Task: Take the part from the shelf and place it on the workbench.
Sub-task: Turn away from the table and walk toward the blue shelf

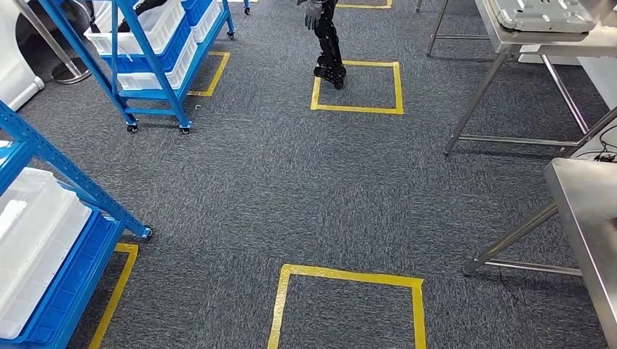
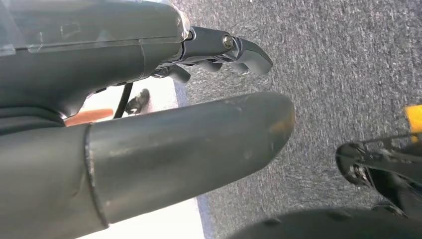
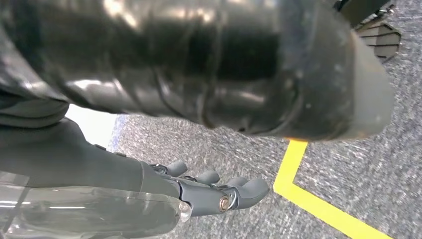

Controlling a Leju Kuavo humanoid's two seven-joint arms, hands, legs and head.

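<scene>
Both my hands hang low over the grey carpet (image 1: 291, 189), and neither holds anything. My left hand (image 2: 149, 55) has its thumb thrust forward and its darker fingers (image 2: 249, 52) stretched out straight, apart from the thumb. My right hand (image 3: 149, 179) lies the same way, fingers (image 3: 249, 189) extended and spread off the thumb, with a strip of yellow tape (image 3: 318, 209) on the floor just beyond them.

Nearest ahead, a yellow tape square (image 1: 349, 276) is marked on the carpet. To its left stands a blue shelf (image 1: 44, 153) on castors, carrying a white bin (image 1: 36, 240) set in a blue tray. To its right is the corner of a steel workbench (image 1: 589, 218).

Farther off on the left is a second blue shelf (image 1: 156, 94), stacked with more white bins (image 1: 156, 29). I cannot tell which bin holds the part; whichever it is, it lies on the shelves, well apart from both my hands.

Beyond that, a second yellow square (image 1: 356, 109) is taped down, and the dark legs of another robot (image 1: 329, 51) stand on its far edge. At the far right is another steel workbench (image 1: 509, 40) with a grey moulded piece (image 1: 538, 13) lying on its top.
</scene>
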